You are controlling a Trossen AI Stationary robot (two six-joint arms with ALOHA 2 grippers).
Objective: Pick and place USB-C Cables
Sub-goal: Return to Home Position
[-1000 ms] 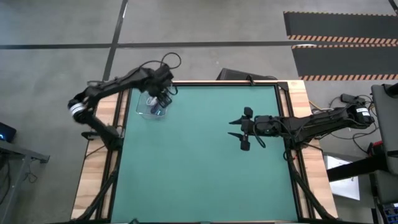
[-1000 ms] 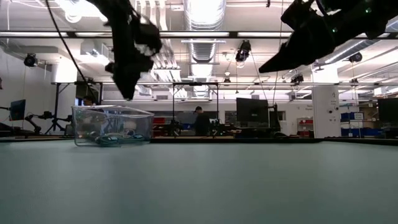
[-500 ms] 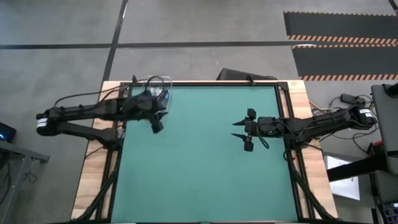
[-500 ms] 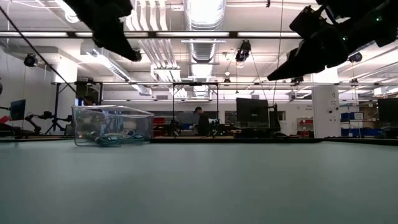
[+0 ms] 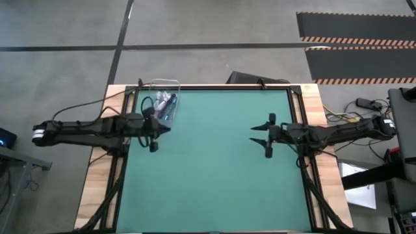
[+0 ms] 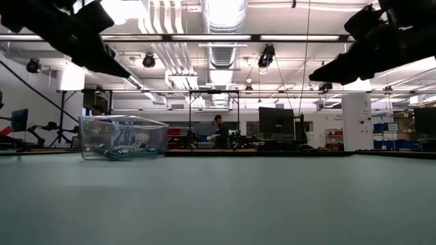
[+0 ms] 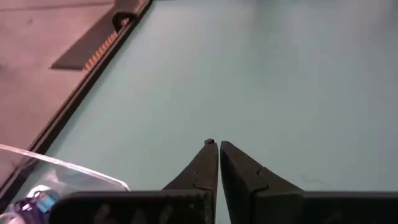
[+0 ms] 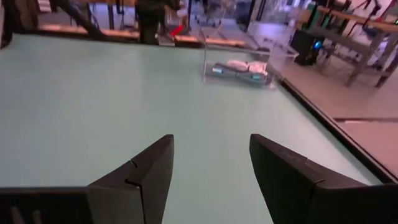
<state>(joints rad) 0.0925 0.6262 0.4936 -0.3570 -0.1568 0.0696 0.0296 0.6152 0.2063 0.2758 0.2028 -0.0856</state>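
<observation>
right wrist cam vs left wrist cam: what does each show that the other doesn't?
Only right wrist: the open, empty right gripper and the whole clear plastic bin farther off, with a white cable bundle and a teal cable bundle inside. Only left wrist: the shut, empty left gripper. Both: the green mat and that bin, though the left wrist view catches just its near corner.

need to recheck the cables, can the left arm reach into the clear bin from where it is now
Probably yes. The left end effector, shut, hangs close beside the clear bin, whose top looks open, with only bare mat around them and nothing between.
</observation>
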